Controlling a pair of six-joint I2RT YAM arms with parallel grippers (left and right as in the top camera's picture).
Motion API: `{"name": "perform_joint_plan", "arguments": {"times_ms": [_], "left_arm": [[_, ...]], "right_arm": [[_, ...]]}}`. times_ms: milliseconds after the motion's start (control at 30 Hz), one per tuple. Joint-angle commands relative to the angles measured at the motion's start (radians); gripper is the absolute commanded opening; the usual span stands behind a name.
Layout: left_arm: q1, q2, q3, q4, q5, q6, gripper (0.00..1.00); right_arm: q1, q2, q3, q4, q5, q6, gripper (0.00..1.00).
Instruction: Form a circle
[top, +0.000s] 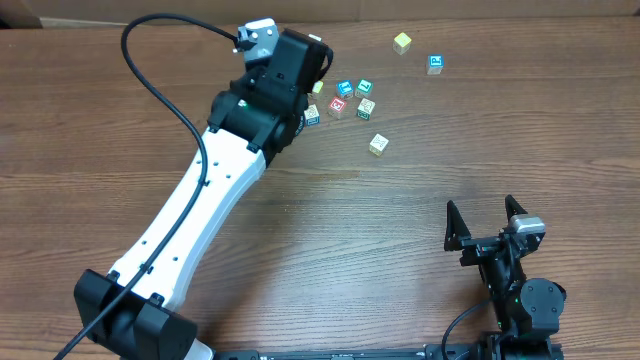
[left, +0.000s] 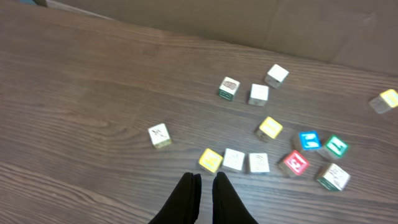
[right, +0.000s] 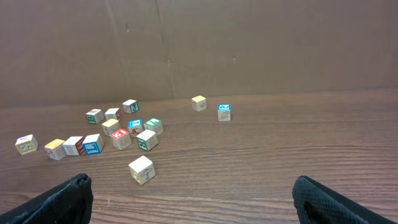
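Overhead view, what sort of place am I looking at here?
Probably a robotics lab bench: a left gripper and a right gripper at a wood-grain table strewn with small letter cubes, plain brown backdrop behind.

The left arm (top: 215, 190) slants across the desk (top: 400, 270), and its head overhangs the left edge of the block cluster (top: 350, 98) — that side is blocked. Right of the cluster three loose blocks stand well apart: one (top: 378, 144) toward the robot, a yellow one (top: 402, 42) and a blue one (top: 436, 64) beyond — wide gaps between them. From the cluster to the right claw (top: 480, 205) lies bare wood.
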Motion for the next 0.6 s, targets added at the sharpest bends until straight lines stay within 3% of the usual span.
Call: {"name": "perform_joint_plan", "arguments": {"times_ms": [0, 300, 567], "left_arm": [[0.039, 0.024, 0.026, 0.01, 0.045, 0.08, 0.08], [0.093, 0.033, 0.026, -0.003, 0.259, 0.148, 0.05], [0.093, 0.034, 0.026, -0.002, 0.402, 0.25, 0.13]], "right_arm": [[0.005, 0.002, -0.01, 0.002, -0.002, 0.006, 1.0], [0.005, 0.002, -0.01, 0.002, -0.002, 0.006, 1.0], [0.005, 0.002, -0.01, 0.003, -0.002, 0.006, 1.0]]}}
